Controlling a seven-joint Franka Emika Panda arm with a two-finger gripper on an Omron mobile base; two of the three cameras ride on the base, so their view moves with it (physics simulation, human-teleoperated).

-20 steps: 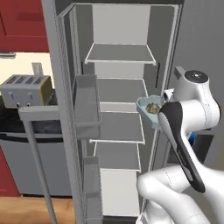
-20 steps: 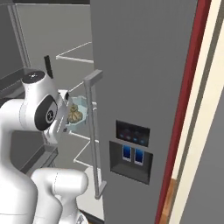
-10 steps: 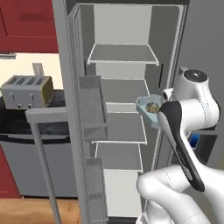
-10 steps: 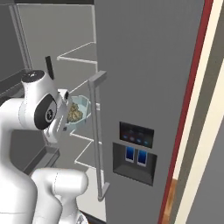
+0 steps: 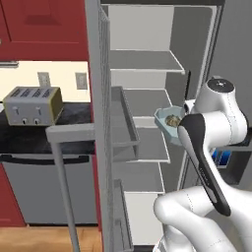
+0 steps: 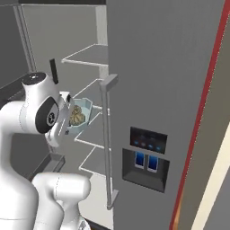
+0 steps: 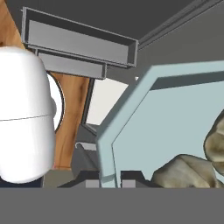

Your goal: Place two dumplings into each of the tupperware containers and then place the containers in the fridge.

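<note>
My gripper (image 7: 110,179) is shut on the rim of the small pale blue tupperware container (image 7: 175,113), held level in front of the open fridge (image 5: 142,61). Two olive-tan dumplings (image 7: 188,174) lie inside the container. From the left base view the container (image 5: 166,121) hangs at the middle shelf's height, with a dumpling (image 5: 172,120) showing above its rim. The right base view has the container (image 6: 86,116) and its dumplings (image 6: 77,116) just left of the closed fridge door's bar handle (image 6: 106,134). The other container is out of view.
The open fridge door (image 5: 97,98), with inner shelves (image 5: 125,123) and a bar handle (image 5: 61,162), stands left of the arm. A toaster (image 5: 32,106) sits on the dark counter under the red cabinet (image 5: 44,29). The closed door carries a water dispenser (image 6: 146,155).
Both base views have shifted, so the base has driven; the fridge sits further right in them and nearer. The container stays in my grip in front of the shelves.
</note>
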